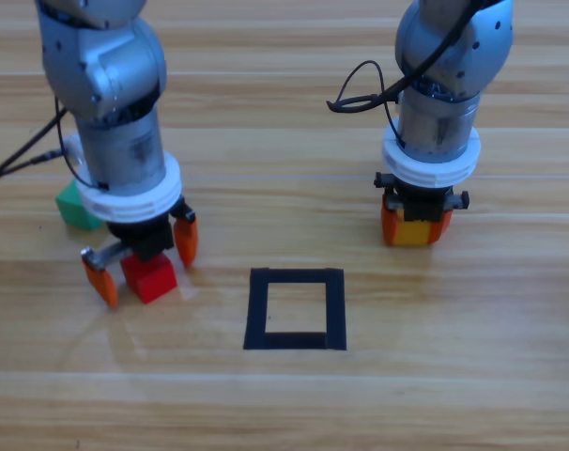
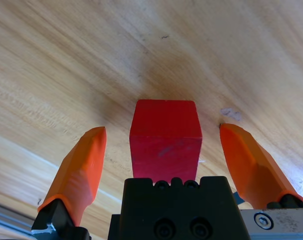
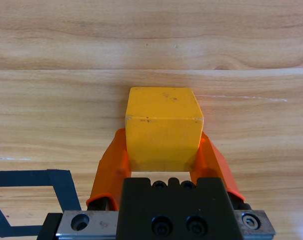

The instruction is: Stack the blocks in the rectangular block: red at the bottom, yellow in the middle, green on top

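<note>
Risk: left gripper (image 1: pixel 142 256) jaws open astride red (image 1: pixel 150 277), ungrasped. Right gripper (image 1: pixel 417 228) jaws clamp yellow (image 1: pixel 415 232); reaching the frame (image 1: pixel 295 309) first breaks order.

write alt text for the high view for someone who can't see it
Two grey arms reach down onto a wooden table: the left gripper straddles the red cube, jaws open, and the right gripper clamps the yellow cube. The black tape frame between them holds nothing.

Showing three cubes, one red cube (image 1: pixel 151 276), one yellow cube (image 1: pixel 415 232), one green cube (image 1: pixel 75 206), one black tape frame (image 1: pixel 296 309), two claws, left claw (image 1: pixel 146 265), right claw (image 1: pixel 416 227)
</note>
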Tool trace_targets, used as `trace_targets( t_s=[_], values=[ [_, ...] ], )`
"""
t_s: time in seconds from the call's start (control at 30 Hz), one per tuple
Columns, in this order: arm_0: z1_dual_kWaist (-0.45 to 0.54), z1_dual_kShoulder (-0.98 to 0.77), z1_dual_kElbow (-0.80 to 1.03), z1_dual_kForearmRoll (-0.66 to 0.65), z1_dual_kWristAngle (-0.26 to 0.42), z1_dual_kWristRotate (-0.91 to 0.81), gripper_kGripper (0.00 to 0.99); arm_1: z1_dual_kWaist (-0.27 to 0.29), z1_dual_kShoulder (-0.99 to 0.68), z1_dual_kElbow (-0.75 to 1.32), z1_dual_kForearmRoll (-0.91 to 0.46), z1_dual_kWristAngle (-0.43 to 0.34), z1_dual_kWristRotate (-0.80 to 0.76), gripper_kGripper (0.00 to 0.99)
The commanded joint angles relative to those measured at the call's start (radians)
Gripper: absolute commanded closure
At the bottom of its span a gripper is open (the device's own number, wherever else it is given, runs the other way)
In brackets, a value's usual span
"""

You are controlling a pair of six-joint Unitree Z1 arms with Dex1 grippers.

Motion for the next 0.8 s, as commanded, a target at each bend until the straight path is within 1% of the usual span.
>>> trace_targets(
  t_s=[0.03,0.13,0.27,0.3,0.37,0.4,0.43,0.5,0.57,0.63,0.77,0.8],
  values=[
    [0.012,0.006,0.057,-0.047,-0.022,-0.019,0.06,-0.043,-0.021,0.027,0.015,0.022,-0.043,0.99],
    [0.012,0.006,0.064,-0.051,-0.022,-0.013,0.137,-0.056,-0.094,0.069,0.017,0.019,-0.046,0.99],
    [0.012,0.011,0.065,-0.051,-0.019,0.027,0.31,-0.061,-0.261,0.167,0.017,-0.001,-0.046,0.99],
    [0.012,0.012,0.064,-0.05,-0.019,0.042,0.338,-0.061,-0.304,0.189,0.017,-0.002,-0.037,0.99],
    [0.009,0.014,0.053,-0.042,-0.016,0.07,0.427,-0.06,-0.384,0.219,0.018,-0.028,-0.038,0.99],
    [0.006,0.014,0.045,-0.031,-0.013,0.082,0.481,-0.061,-0.416,0.238,0.018,-0.044,-0.04,0.99],
    [0.002,0.009,0.041,-0.027,-0.009,0.097,0.541,-0.061,-0.438,0.259,0.018,-0.036,-0.044,0.99],
    [-0.002,-0.003,0.013,0.015,0.0,0.133,0.7,-0.061,-0.461,0.291,0.018,-0.007,-0.06,0.99],
    [-0.007,-0.019,-0.035,0.062,0.003,0.206,0.901,-0.061,-0.462,0.313,0.018,0.027,-0.072,0.99],
    [-0.024,-0.026,-0.076,0.067,-0.009,0.283,0.91,-0.061,-0.467,0.322,0.018,0.033,-0.084,0.99],
    [-0.099,0.017,-0.232,0.142,-0.014,0.381,0.909,-0.061,-0.476,0.35,0.009,0.035,-0.089,0.99],
    [-0.12,0.029,-0.257,0.142,-0.017,0.418,0.91,-0.06,-0.476,0.356,0.005,0.033,-0.09,0.99]
  ],
)
